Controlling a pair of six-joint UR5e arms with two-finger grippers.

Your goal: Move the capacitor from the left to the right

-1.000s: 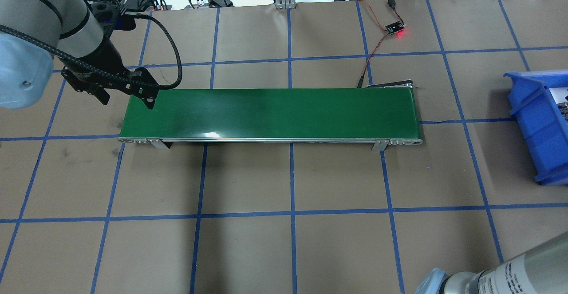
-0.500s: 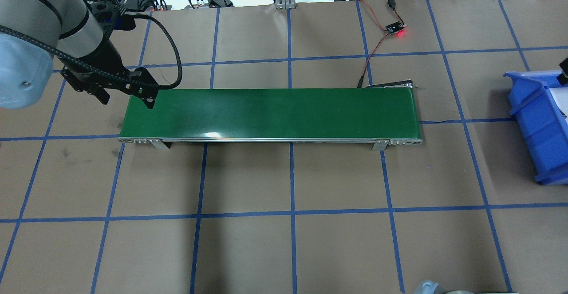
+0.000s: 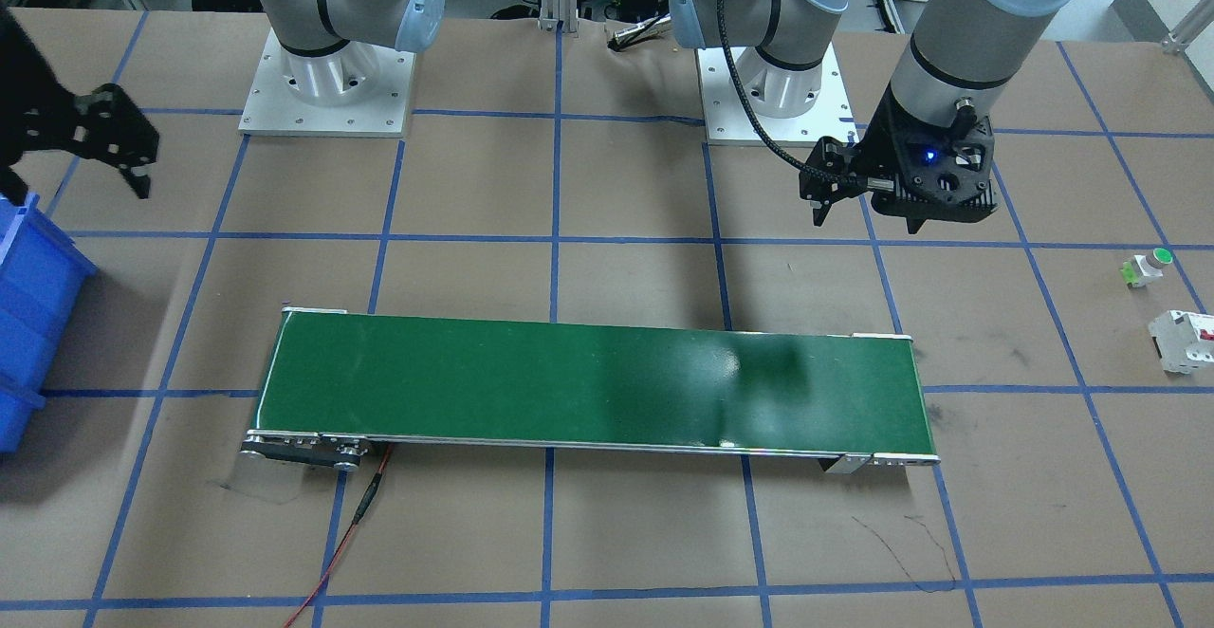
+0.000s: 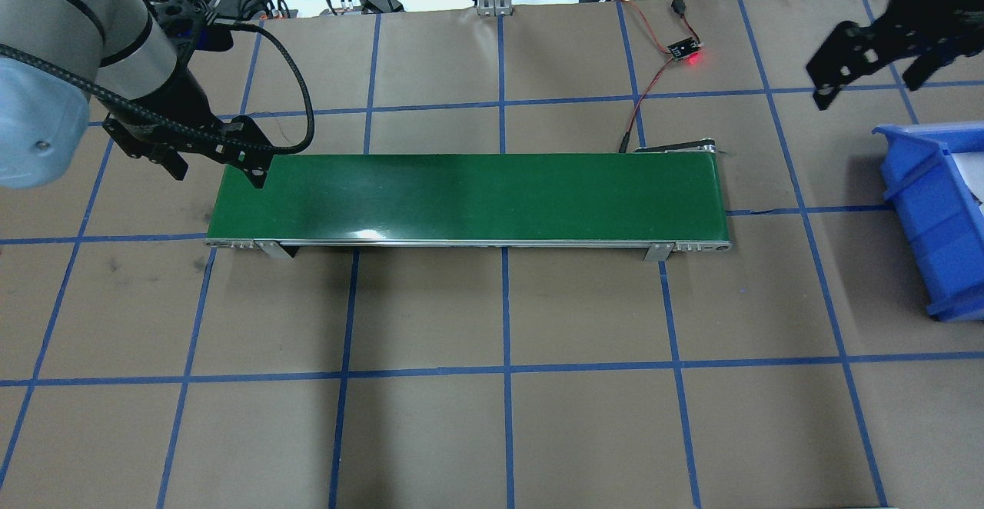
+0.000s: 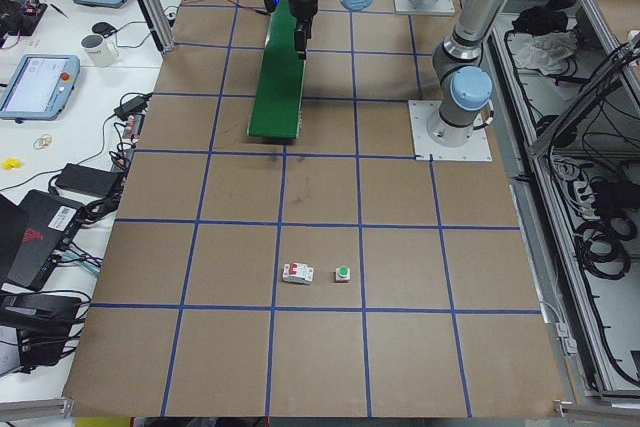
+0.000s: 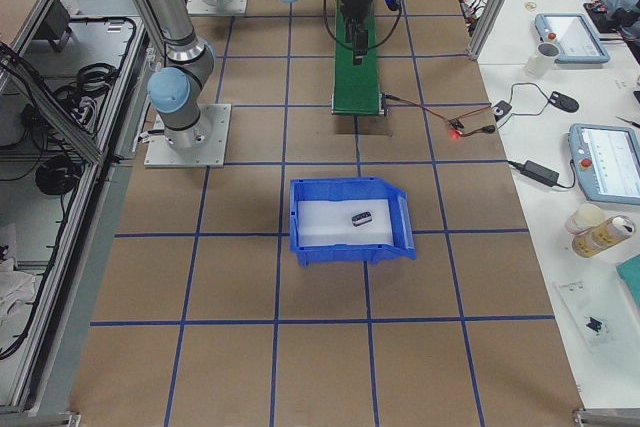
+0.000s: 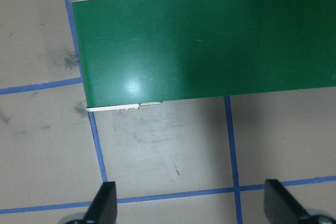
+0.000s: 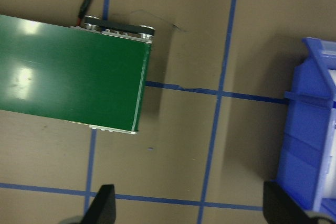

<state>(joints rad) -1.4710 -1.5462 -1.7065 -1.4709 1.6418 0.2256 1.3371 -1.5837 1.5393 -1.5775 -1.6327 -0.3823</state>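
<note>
Small stubby black capacitor (image 6: 361,217) with a pale end was lying on its side in the open blue plastic bin (image 6: 350,250), on the white floor of it, not touching any wall as far as I could tell. The bin sat on the brown paper tabletop (image 4: 584,309) with the blue tape grid, well off the right end of the long green conveyor belt (image 4: 469,197). Left jaws were spread wide with nothing between them, hanging over the tabletop right by the belt's left end, and the wrist cam showed both fingers (image 7: 105,203) far apart. Right jaws were wide open and empty too, up in the air over the patch between the belt's right end and the bin. Way out on the robot's left the white boxy breaker with a red mark (image 3: 1183,341) and the green-capped white push button (image 3: 1148,267) sat near each other, not touching
</note>
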